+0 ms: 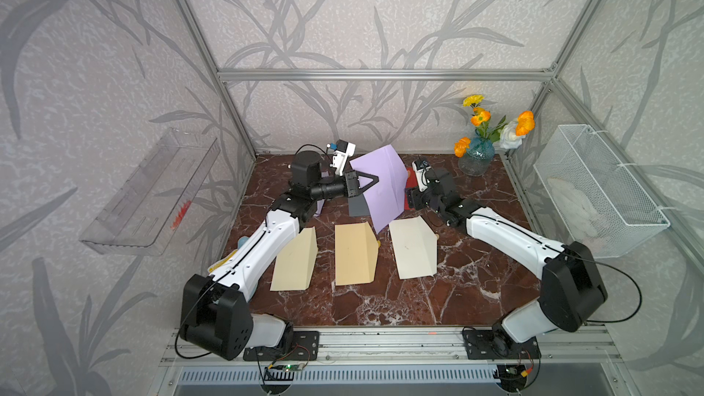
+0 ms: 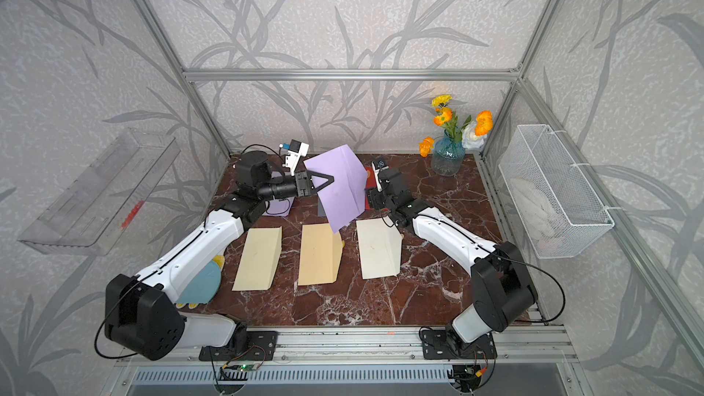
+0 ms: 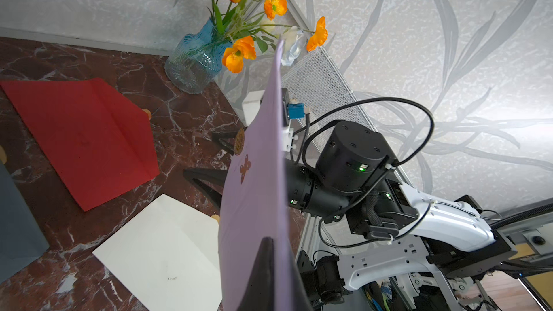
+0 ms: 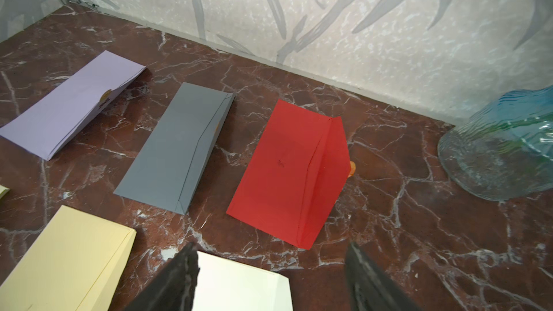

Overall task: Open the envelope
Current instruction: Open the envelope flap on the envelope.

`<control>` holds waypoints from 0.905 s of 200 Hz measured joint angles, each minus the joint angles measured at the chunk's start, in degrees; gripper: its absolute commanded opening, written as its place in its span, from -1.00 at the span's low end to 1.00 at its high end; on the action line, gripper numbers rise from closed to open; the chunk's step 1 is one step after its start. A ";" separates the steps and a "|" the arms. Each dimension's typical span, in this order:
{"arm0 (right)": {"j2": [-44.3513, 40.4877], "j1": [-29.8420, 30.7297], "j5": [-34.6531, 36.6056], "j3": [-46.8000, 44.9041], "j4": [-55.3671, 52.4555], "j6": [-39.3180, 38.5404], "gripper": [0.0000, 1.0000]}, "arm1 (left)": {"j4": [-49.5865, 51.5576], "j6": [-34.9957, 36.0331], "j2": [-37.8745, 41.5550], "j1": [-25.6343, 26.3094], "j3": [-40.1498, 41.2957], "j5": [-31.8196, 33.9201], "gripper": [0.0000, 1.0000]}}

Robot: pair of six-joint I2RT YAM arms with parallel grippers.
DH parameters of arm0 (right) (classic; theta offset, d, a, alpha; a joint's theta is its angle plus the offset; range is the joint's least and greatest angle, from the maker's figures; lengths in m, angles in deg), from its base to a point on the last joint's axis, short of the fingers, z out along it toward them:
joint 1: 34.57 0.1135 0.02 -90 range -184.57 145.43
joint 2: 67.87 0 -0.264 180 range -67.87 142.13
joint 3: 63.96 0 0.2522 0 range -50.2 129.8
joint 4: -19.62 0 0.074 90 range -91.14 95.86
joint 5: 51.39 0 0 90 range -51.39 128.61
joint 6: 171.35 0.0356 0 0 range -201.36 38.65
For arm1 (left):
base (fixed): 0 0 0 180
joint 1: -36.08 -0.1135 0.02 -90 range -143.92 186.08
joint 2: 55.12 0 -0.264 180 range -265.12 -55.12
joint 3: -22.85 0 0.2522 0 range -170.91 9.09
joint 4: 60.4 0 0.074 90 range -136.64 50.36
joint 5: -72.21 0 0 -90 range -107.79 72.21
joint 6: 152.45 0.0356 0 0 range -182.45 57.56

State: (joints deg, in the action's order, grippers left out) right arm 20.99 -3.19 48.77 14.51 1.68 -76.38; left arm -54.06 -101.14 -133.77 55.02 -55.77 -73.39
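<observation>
Raised envelope (image 1: 384,200) hangs behind three flat envelopes (image 1: 354,257) (a row), vase (image 1: 476,160) back-right.

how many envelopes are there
7: cream, tan and white envelopes in front; lifted purple envelope in the left claw; second purple, grey and red envelopes lying behind. More may be hidden.

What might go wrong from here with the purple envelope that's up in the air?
1. The left gripper pinches the held envelope at one spot only; it hangs tilted and might slip or twist when pulled.
2. The open right gripper, near the seal, may catch more than the flap and crease or tear the paper.
</observation>
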 measured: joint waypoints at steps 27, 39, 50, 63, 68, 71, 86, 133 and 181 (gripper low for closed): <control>0.44 -0.28 -2.75 0.22 -0.66 1.18 0.53 | -3.65 -1.44 0.00 0.00 0.79 -2.12 -1.00; 0.59 -0.50 -3.76 0.22 -0.90 1.57 0.54 | -5.01 -2.10 0.00 0.00 1.01 -2.93 -1.00; 0.70 -0.81 -4.48 0.22 -1.22 1.95 0.53 | -5.88 -2.36 0.00 0.00 1.01 -3.19 -1.00; 0.70 -1.36 -4.87 0.22 -1.60 2.45 0.53 | -6.21 -2.16 0.00 -0.04 1.01 -3.08 -1.00; 0.68 -1.49 -4.90 0.22 -1.68 2.54 0.53 | -6.05 -1.88 0.00 -0.13 1.01 -2.97 -1.00; 0.68 -1.60 -4.87 0.22 -1.70 2.56 0.53 | -5.92 -1.79 0.00 -0.24 1.01 -2.91 -1.00; 0.55 -1.90 -4.37 0.22 -2.08 2.73 0.53 | -5.16 -1.14 0.00 -0.44 1.01 -2.29 -1.00; -4.26 -2.71 0.52 -0.04 -5.84 4.33 0.55 | -5.46 -0.63 -1.68 -1.11 1.01 0.11 -1.00; -12.83 -4.66 -1.92 -2.23 -6.88 7.06 0.56 | -9.97 -3.19 -7.04 -1.55 0.22 0.15 -1.00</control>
State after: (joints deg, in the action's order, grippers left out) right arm 8.16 -7.85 46.84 12.28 -5.21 -69.32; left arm -64.03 -104.33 -140.81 53.47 -55.55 -73.23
